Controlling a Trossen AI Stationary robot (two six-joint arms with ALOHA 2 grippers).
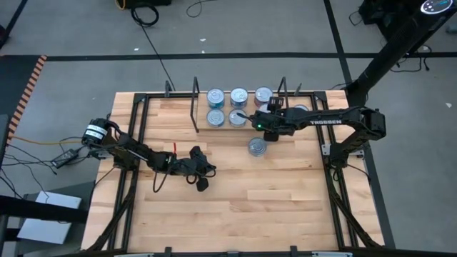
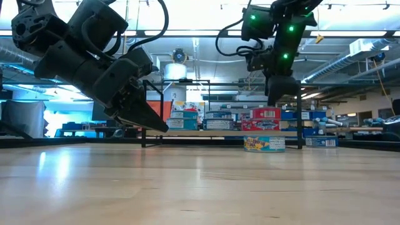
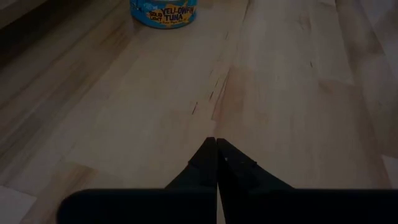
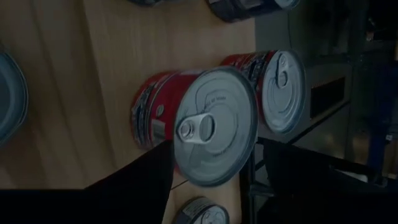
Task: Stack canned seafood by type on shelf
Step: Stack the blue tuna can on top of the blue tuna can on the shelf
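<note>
Silver-lidded tins stand in two rows on the shelf (image 1: 196, 107) between its black wire uprights, blue-labelled ones (image 1: 216, 106) toward the left. My right gripper (image 4: 214, 144) is open over the shelf's right end (image 1: 260, 123). Its fingers stand on either side of the lid of a red tin (image 4: 214, 127) that sits on another red tin. A second red tin (image 4: 283, 93) stands beside it. One blue and yellow tuna tin (image 1: 257, 147) (image 3: 163, 11) rests on its base on the table, in front of the shelf. My left gripper (image 1: 202, 177) (image 3: 216, 142) is shut and empty, low over the table's middle. My right gripper comes from above with a finger (image 4: 146, 177) on each side of the top red tin's lid (image 4: 186, 155). I cannot tell whether the fingers touch the tin. The tin stands upright on the tin beneath it.
Another tin (image 1: 300, 108) stands just right of the shelf's right upright (image 1: 283, 91). Black frame rails (image 1: 136, 135) run along the table's sides and far edge. Bare wood lies across the near half of the table (image 1: 235, 214).
</note>
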